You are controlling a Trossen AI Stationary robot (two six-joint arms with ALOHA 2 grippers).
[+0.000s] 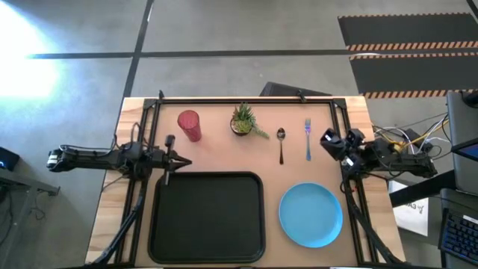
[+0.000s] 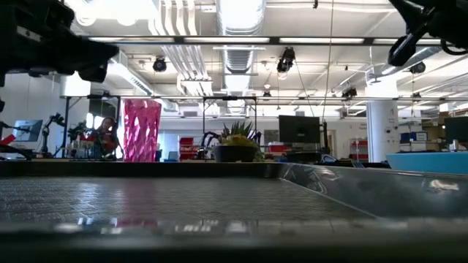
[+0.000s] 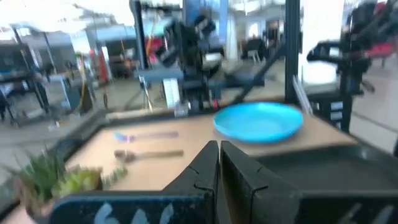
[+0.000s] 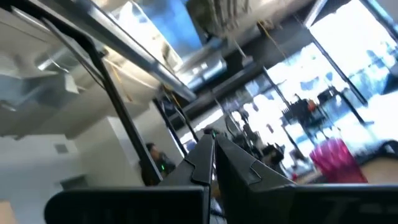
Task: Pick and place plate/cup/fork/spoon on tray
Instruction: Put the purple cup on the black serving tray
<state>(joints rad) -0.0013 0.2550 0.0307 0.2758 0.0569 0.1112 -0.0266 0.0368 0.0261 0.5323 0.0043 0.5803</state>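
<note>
You have the wooden table (image 1: 224,161) in front of you, and the biggest thing on it is the black tray (image 1: 207,217), lying at the near edge, left of centre. Nothing lies in it; you see only its dark textured floor and raised rim.

To the right of the tray, apart from it, sits the light-blue plate (image 1: 311,214), also near the front edge. Its surface is bare.

Along the far side you have a row of smaller items. The red cup (image 1: 189,125) stands upright at the left end, beyond the tray's far left corner; from above you cannot really tell whether anything is inside it. Next comes a small potted plant (image 1: 243,121), roughly mid-table. Right of it the spoon (image 1: 281,143) lies with its bowl toward the far edge, and just beside that, further right, the fork (image 1: 307,137) lies parallel, tines pointing far. Both lie beyond the plate, apart from it.

Your left gripper (image 1: 179,161) hovers just off the tray's far left corner, jaws pressed together with nothing between them. Your right gripper (image 1: 328,140) hangs at the right side, near the fork, raised above the table, jaws likewise together and holding nothing.
</note>
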